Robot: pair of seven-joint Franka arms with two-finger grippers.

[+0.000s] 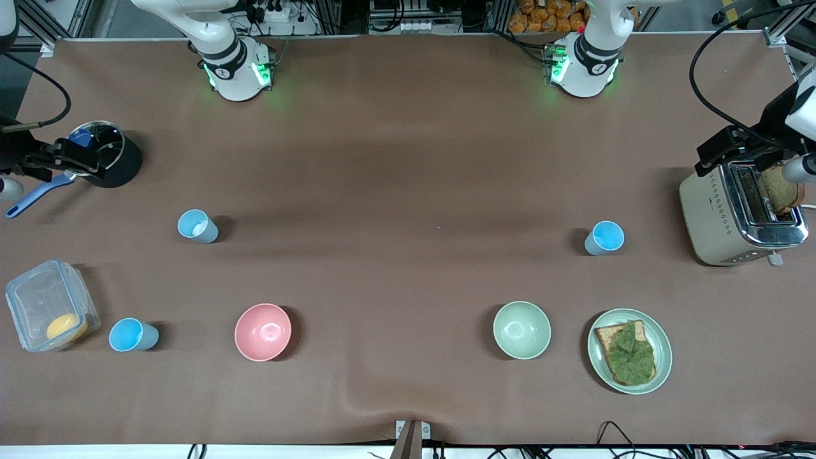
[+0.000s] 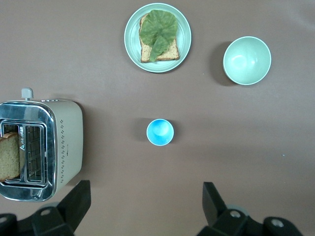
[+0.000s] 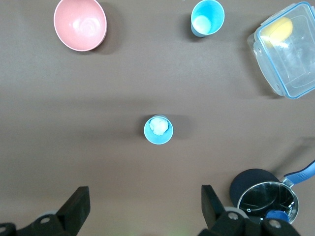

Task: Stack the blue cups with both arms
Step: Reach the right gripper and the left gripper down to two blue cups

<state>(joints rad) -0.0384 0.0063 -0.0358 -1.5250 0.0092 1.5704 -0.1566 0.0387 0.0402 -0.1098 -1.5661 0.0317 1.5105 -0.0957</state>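
Observation:
Three blue cups stand upright on the brown table. One, paler inside point(image 1: 197, 226), is toward the right arm's end; it shows in the right wrist view point(image 3: 158, 130). A second cup point(image 1: 132, 335) stands nearer the front camera beside a clear box and also shows in the right wrist view point(image 3: 206, 17). The third cup point(image 1: 604, 238) is toward the left arm's end, beside the toaster, and shows in the left wrist view point(image 2: 160, 132). My left gripper point(image 2: 146, 206) is open and empty, high over the third cup. My right gripper point(image 3: 145, 206) is open and empty, high over the paler cup. Both grippers show in the front view.
A pink bowl point(image 1: 262, 331) and a green bowl point(image 1: 521, 329) sit near the front. A plate point(image 1: 663, 357) carries toast with a lettuce leaf. A toaster point(image 1: 707, 210) holds a bread slice. A clear lidded box point(image 1: 38, 299) and a black pot point(image 1: 124, 166) stand at the right arm's end.

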